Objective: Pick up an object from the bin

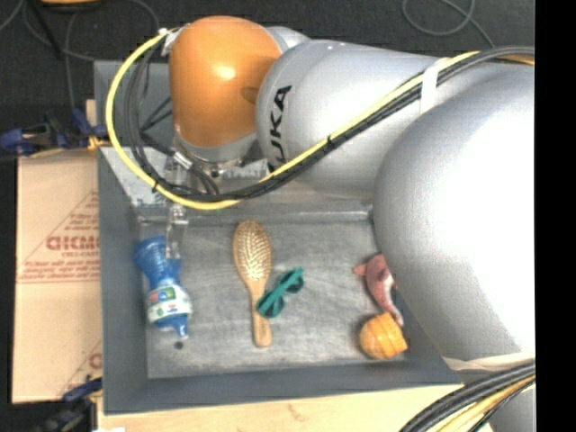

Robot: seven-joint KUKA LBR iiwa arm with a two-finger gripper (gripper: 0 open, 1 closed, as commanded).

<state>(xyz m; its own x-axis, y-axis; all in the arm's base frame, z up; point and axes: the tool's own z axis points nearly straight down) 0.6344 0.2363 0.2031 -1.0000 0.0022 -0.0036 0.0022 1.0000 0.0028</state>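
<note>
The gripper [176, 227] sits just at 12 o'clock of the blue bottle [163, 288], which lies 12-to-6. I cannot tell whether it is open or closed.

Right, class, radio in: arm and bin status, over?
Gripper at left of bin, over far end of blue bottle. Bottle lies flat. Wooden hairbrush beside it, apart, not blocking.

Dark floor [342, 7] lies along the top, with thin cables [404, 9] looping across it.

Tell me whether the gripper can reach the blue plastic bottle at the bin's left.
Probably yes: the gripper is by the upper end of the blue plastic bottle; nothing lies on it.
</note>
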